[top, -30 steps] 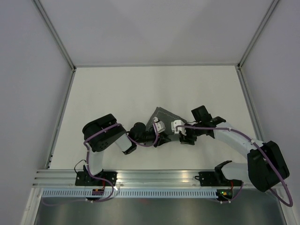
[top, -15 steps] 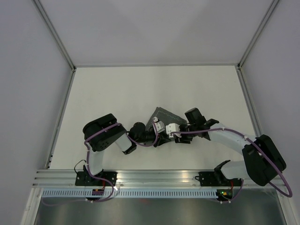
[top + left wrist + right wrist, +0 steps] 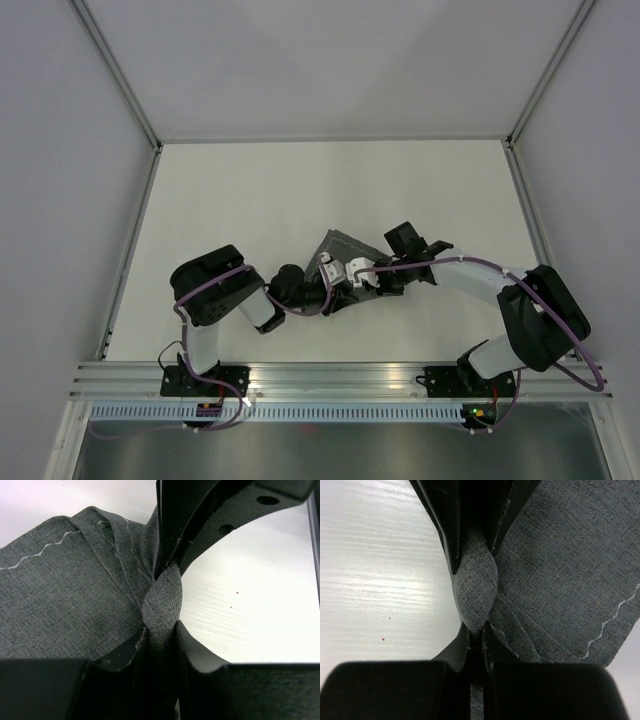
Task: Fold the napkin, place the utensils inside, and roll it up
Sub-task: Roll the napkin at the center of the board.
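Observation:
The dark grey napkin (image 3: 345, 247) lies bunched in a rough triangle near the table's middle, just ahead of both wrists. One twisted fold of it (image 3: 162, 595) runs between the two grippers. My left gripper (image 3: 160, 630) is slightly open around the near end of that fold. My right gripper (image 3: 476, 630) faces it from the other side and is shut on the same fold (image 3: 476, 587). In the top view the two grippers meet at the napkin's near edge, the left gripper (image 3: 340, 289) beside the right gripper (image 3: 360, 285). The utensils are hidden or out of view.
The white table (image 3: 300, 190) stretches to grey walls with metal frame posts (image 3: 130, 90) at the back corners. An aluminium rail (image 3: 330, 378) runs along the near edge by the arm bases.
My right arm swung left to the left gripper, and its jaws went from open to shut on the napkin's fold. The left arm stayed about where it was.

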